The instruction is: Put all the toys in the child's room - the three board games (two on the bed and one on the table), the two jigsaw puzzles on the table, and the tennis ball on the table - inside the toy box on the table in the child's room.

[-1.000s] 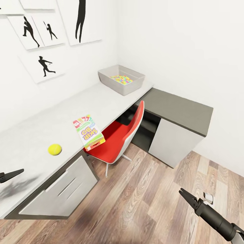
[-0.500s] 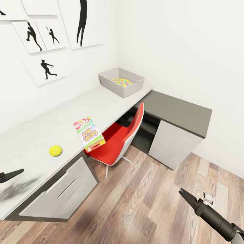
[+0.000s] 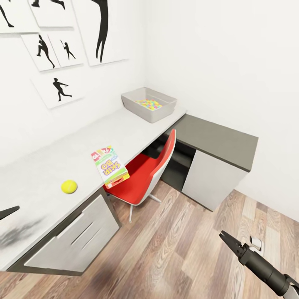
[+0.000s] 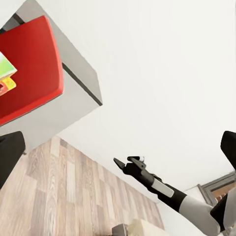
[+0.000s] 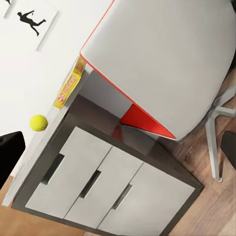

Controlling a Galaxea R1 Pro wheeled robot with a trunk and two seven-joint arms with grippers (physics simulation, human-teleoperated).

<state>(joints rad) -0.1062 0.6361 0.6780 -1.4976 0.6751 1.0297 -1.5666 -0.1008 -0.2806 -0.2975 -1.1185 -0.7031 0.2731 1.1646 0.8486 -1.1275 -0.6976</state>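
The light grey toy box (image 3: 133, 101) stands at the far end of the pale table (image 3: 50, 166), with jigsaw puzzle colours (image 3: 149, 104) inside it. A green-white board game (image 3: 109, 166) lies on the table's front edge, partly overhanging. The yellow tennis ball (image 3: 69, 187) rests nearer me, also seen in the right wrist view as tennis ball (image 5: 38, 122). My left gripper (image 3: 6, 212) hovers over the table's near end, open, empty. My right gripper (image 3: 227, 240) hangs over the floor, open, empty. The bed is out of view.
A red chair (image 3: 153, 166) is tucked under the table beside the board game. Drawers (image 3: 79, 236) sit below the table's near end. A dark grey cabinet (image 3: 216, 145) with a white door fills the corner. Wooden floor (image 3: 178, 249) lies open before me.
The whole head view has shifted slightly, so the camera moved. The ball, the board game and the toy box lie as before. My right gripper holds its pose; the left has moved left.
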